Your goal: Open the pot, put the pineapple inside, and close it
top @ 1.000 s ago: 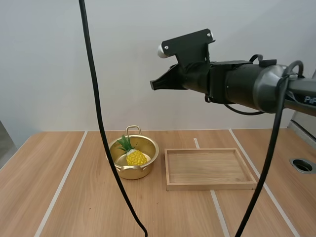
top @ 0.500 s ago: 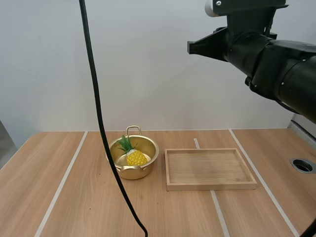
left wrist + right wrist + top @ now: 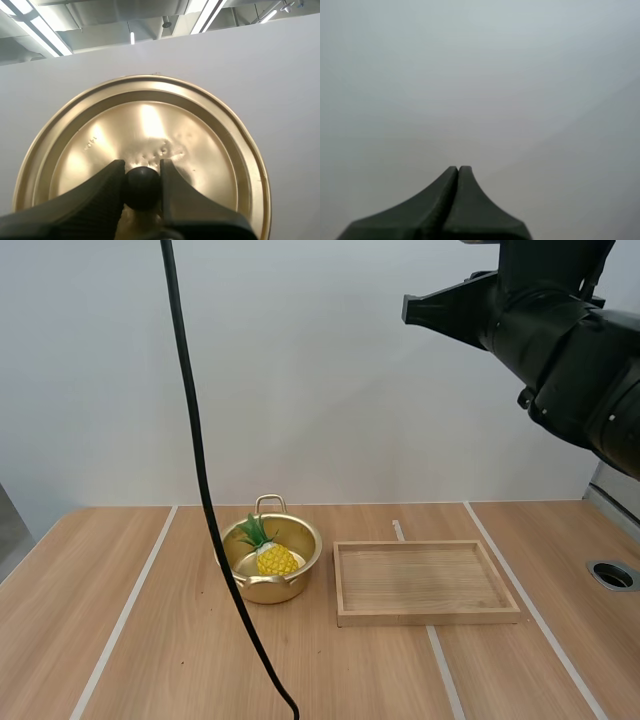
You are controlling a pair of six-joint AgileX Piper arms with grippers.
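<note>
- Since a second ago, your black two-fingered right gripper (image 3: 412, 310) has risen and swung rightward. It now hangs high over the table, well above the tray.
- Its fingers (image 3: 440, 205) lie pressed together as one dark wedge, pinching nothing.
- Your left gripper (image 3: 142, 167) is clamped on the round black knob (image 3: 142, 190) of the shiny golden round lid (image 3: 150, 125).
- On the light wooden table (image 3: 150, 640), the small pineapple (image 3: 274, 558) lies inside the open golden metal pot (image 3: 265, 590). Its body is knobbly yellow and its green leafy crown tilts back-left.
- Just right of the pot, not touching it, sits the shallow rectangular wooden tray (image 3: 425, 618).
</note>
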